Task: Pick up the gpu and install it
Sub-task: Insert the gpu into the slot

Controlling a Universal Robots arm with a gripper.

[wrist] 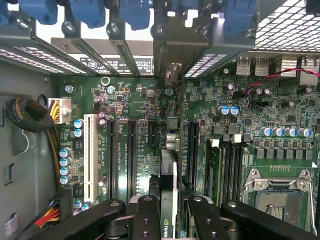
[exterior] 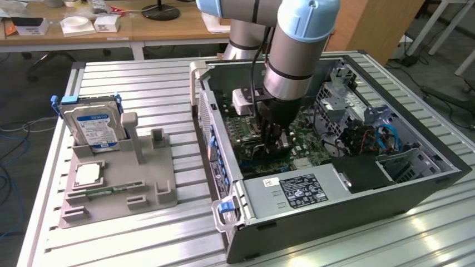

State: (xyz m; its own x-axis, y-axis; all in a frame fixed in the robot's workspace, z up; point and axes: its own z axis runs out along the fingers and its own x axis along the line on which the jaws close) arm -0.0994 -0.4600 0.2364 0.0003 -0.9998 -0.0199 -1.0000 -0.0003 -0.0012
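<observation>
In the wrist view the gpu (wrist: pixel 169 175) appears edge-on as a thin grey card. It stands upright above the black expansion slots (wrist: pixel 132 150) of the motherboard (wrist: pixel 240 110). Its metal end bracket (wrist: pixel 172 75) reaches toward the case's rear slot openings. My gripper (wrist: pixel 172 212) is shut on the card, with one black finger (wrist: pixel 145 215) on each side of it. In the exterior view the gripper (exterior: pixel 275 142) is deep inside the open computer case (exterior: pixel 415 183), low over the motherboard, and the arm hides most of the card.
A grey holder (exterior: pixel 119 189) on the exterior view's left carries a hard drive (exterior: pixel 93 125), a square CPU chip (exterior: pixel 88 173) and a memory stick (exterior: pixel 100 193). Inside the case are the power supply (exterior: pixel 297 192), cables (wrist: pixel 30 117), a white slot (wrist: pixel 91 150) and the CPU socket (wrist: pixel 272 197).
</observation>
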